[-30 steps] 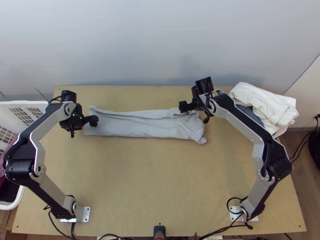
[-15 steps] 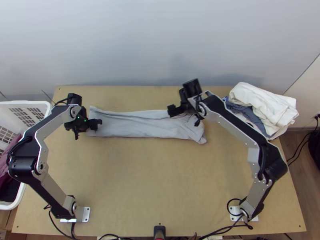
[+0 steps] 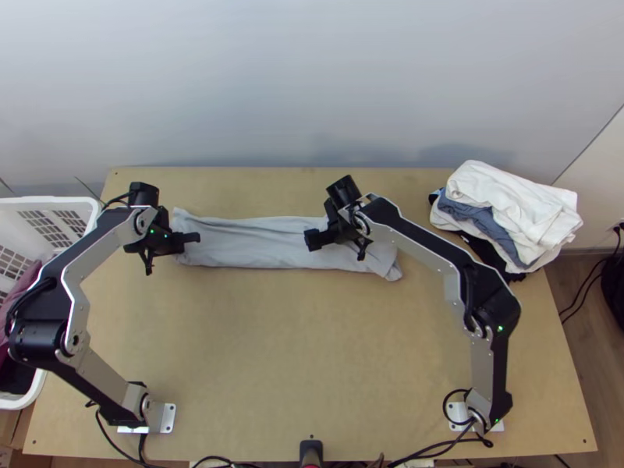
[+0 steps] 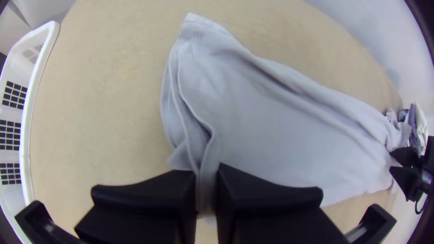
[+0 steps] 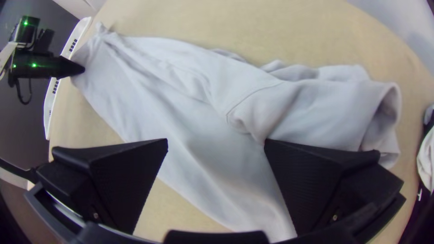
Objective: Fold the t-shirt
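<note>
The t-shirt point(image 3: 257, 243) lay folded in a long strip on the table's point(image 3: 312, 335) far half, L claw point(image 3: 181, 246) closed w/ its layered L edge pinched btwn fingers. R claw point(image 3: 337, 246) was wide open over its R part, gripping nothing; contact unclear. Clothes pile point(image 3: 511, 207) sat far R, basket point(image 3: 47, 201) L.

Silver links point(image 3: 106, 372), probably matte-black joints point(image 3: 35, 342)

Grey t-shirt point(image 4: 271, 122): we find a long folded strip, lengthwise crease visible.
Left gripper point(image 3: 195, 237): we record the shirt's layered end edge pinched between its fingers.
Right gripper point(image 3: 320, 238): we observe it at the strip's far end, fingers parted.
Laundry basket point(image 4: 32, 95): white, perforated, beside the table point(image 4: 99, 104).
</note>
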Robot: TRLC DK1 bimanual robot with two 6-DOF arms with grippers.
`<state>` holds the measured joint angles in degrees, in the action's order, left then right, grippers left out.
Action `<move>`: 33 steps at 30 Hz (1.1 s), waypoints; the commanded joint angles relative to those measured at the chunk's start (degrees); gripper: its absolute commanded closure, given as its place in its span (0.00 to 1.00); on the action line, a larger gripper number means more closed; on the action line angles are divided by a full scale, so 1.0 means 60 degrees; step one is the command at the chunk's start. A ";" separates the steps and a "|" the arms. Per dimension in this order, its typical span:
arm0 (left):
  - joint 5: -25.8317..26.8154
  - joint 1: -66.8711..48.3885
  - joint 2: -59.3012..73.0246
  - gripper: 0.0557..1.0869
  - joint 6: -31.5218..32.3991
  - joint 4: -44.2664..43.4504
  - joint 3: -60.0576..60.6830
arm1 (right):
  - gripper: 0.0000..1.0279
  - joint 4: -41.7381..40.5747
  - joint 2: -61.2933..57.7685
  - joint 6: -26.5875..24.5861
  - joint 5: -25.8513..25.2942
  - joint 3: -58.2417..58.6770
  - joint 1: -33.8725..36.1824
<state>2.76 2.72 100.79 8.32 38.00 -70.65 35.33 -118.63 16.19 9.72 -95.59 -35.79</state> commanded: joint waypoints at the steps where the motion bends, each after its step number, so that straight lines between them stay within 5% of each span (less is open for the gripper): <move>1: 0.0096 0.0001 -0.0642 0.96 0.0079 0.0039 -0.0061 | 0.04 0.0234 -0.0854 0.0496 0.0710 -0.0079 0.0120; 9: 0.0359 0.0045 -0.1066 0.96 0.0445 0.0171 -0.0383 | 0.04 0.0601 -0.0458 0.0569 0.0944 -0.0504 0.0384; 16: 0.0565 0.0777 -0.1184 0.96 0.0386 0.0186 -0.0485 | 0.04 0.2607 0.0890 0.0510 0.1369 -0.2305 0.0882; 33: 0.1693 0.2403 -0.2297 0.96 -0.0390 0.0727 -0.0939 | 0.04 0.2842 0.3380 0.0349 0.1472 -0.0035 0.2523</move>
<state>9.98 16.91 91.50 6.96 39.72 -73.91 51.83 -102.65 18.37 18.50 -100.60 -23.51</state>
